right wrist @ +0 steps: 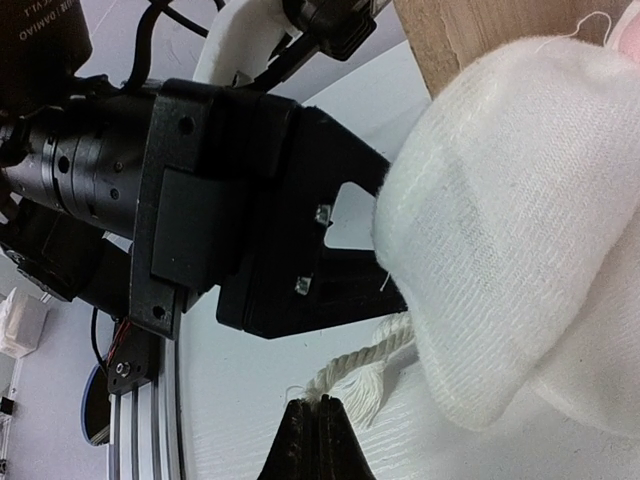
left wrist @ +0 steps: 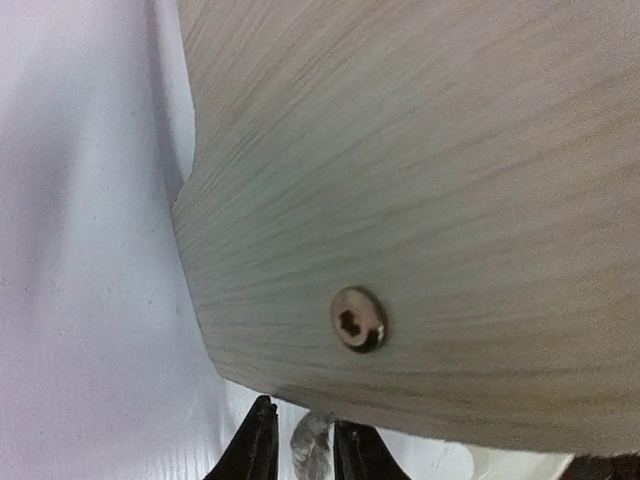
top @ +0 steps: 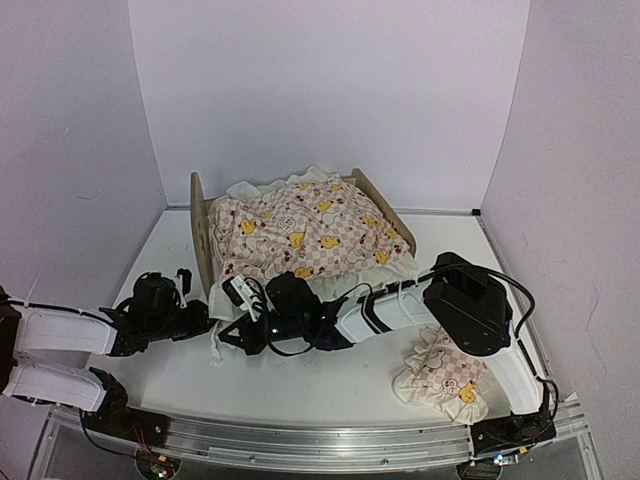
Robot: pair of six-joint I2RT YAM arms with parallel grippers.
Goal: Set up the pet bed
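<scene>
The pet bed (top: 200, 235) stands mid-table, its wooden headboard to the left, with the frilled cartoon-print quilt (top: 310, 235) spread over it. A white knitted cloth (right wrist: 500, 230) hangs out at the bed's near left corner. My left gripper (top: 203, 322) sits at that corner, just under the headboard (left wrist: 420, 180); its jaws stand narrow around a white twisted cord. My right gripper (right wrist: 322, 402) is shut on the frayed end of the white twisted cord (right wrist: 370, 350) that runs out from under the cloth. It sits close beside the left gripper (right wrist: 395, 240).
The small frilled pillow (top: 440, 378) lies on the table at the near right, beside the right arm's base. The right arm (top: 400, 305) stretches across the front of the bed. White walls close in the back and both sides.
</scene>
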